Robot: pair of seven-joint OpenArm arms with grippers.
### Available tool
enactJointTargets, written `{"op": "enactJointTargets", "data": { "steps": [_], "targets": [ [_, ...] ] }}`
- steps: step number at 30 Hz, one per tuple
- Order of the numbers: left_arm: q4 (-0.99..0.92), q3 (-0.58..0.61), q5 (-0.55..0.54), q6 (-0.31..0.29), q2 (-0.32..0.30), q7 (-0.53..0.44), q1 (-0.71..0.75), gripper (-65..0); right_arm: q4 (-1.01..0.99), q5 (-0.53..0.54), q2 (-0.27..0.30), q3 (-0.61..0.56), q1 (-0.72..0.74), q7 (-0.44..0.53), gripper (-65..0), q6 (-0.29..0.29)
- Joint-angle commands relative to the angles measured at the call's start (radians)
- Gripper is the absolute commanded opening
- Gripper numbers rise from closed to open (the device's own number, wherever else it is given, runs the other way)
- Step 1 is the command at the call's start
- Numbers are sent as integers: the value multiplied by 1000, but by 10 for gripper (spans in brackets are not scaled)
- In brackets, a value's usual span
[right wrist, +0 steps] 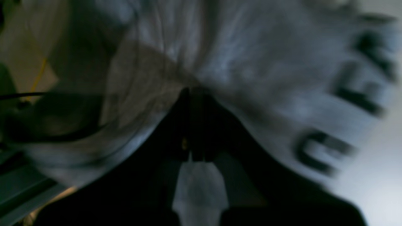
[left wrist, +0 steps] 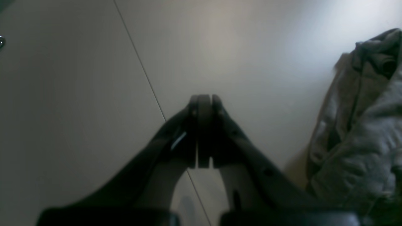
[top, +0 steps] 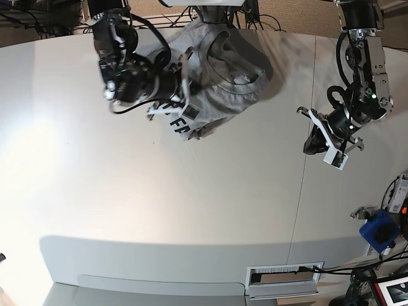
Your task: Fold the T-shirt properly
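The heather-grey T-shirt (top: 229, 73) lies crumpled at the far middle of the white table (top: 159, 191), with black block lettering (top: 182, 119) on its near flap. My right gripper (top: 183, 86) is shut on a bunch of this cloth. In the right wrist view the fabric (right wrist: 251, 62) spreads out from the closed tips (right wrist: 194, 91), and the letters (right wrist: 358, 94) are blurred at the right. My left gripper (top: 311, 146) hovers over bare table at the right, apart from the shirt. In the left wrist view it (left wrist: 204, 98) is shut on nothing, with grey cloth (left wrist: 361, 131) at the right edge.
A thin seam (top: 305, 191) runs across the tabletop under the left arm. Cables and gear sit beyond the far edge (top: 268, 19). A blue object (top: 381, 231) and other equipment stand off the table at the right. A slotted panel (top: 284, 275) lies below the front edge.
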Motion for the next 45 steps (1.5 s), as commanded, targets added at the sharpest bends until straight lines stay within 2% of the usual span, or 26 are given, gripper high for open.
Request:
{"op": "enactJointTargets", "data": {
  "steps": [1, 4, 12, 16, 20, 25, 28, 29, 30, 34, 37, 40, 45],
  "targets": [
    [14, -6, -26, -3, -10, -22, -13, -650, -3, -11, 13, -28, 18, 43, -650, 1],
    [13, -6, -31, -3, -3, -22, -13, -650, -38, -54, 37, -124, 53, 60, -650, 1],
    [13, -6, -35, -3, 33, -5, -8, -650, -37, -120, 39, -285, 159, 59, -650, 1],
    [13, -6, -35, -4, 36, -5, -4, -650, -38, -150, 44, -299, 177, 62, -650, 1],
    [13, -6, -43, -4, 37, -6, 1, -650, -51, -153, 83, -299, 181, 77, -650, 1],
    [13, -6, -50, -4, 42, -6, 5, -650, -168, -156, 125, -298, 192, 77, -650, 1],
    [13, -6, -50, -4, 42, -6, 6, -650, -244, -199, 127, -275, 191, 80, -650, 1],
    [13, -6, -50, -4, 42, -6, 6, -650, -267, -221, 125, -258, 191, 85, -650, 1],
    [13, -6, -50, -4, 42, -5, 6, -650, -290, -245, 124, -235, 191, 87, -650, -23],
    [13, -6, -50, -4, 42, -5, 6, -650, -360, -333, 124, -91, 191, 90, -650, -172],
    [13, -6, -52, -4, 42, -5, 6, -650, -385, -371, 124, 77, 191, 91, -650, -254],
    [13, -6, -57, -4, 42, -6, 6, -650, -386, -370, 124, 266, 191, 91, -650, -360],
    [13, -6, -69, -5, 42, -5, 6, -650, -386, -384, 124, 562, 190, 90, -650, -455]
  ]
}}
